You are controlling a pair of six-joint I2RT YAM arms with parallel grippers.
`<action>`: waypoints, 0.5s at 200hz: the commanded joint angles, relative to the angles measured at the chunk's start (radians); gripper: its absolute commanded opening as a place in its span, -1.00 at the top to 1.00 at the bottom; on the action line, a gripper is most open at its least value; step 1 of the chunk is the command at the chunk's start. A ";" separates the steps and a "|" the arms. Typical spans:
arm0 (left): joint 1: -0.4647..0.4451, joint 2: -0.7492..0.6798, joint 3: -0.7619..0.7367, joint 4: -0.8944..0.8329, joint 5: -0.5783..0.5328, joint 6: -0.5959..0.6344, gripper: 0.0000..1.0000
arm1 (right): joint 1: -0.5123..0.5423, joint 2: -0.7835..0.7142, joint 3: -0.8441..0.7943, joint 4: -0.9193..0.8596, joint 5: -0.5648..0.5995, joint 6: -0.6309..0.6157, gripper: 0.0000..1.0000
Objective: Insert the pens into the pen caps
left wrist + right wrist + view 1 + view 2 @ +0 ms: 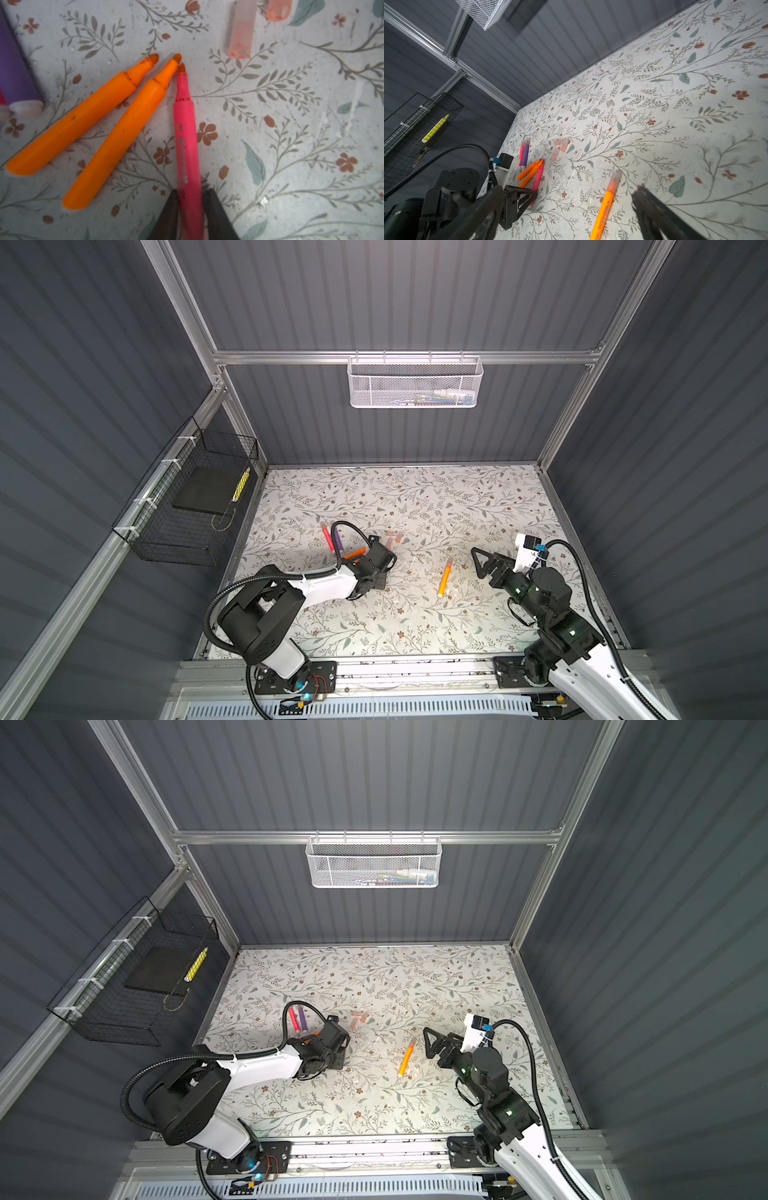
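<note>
Top views overhead; wrist views close, sharing pens.

The left arm is being held stretched low from its base toward the middle of the table, with its wrist being pitched downward. The left gripper is being pressed shut on a pink pen, a dark finger being set against each side of the barrel. The right arm is being held bent, and the right gripper is being held spread wide, pointing toward the left arm.
</note>
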 commanded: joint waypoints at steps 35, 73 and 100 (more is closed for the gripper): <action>-0.001 0.017 -0.005 -0.032 0.062 0.022 0.91 | 0.016 0.054 0.005 0.079 -0.041 0.040 -0.98; -0.013 -0.059 0.014 0.002 0.099 0.087 1.00 | 0.116 0.137 0.008 0.160 0.022 0.051 -0.98; -0.079 -0.136 0.028 0.024 0.076 0.123 1.00 | 0.214 0.215 0.009 0.236 0.099 0.080 -0.98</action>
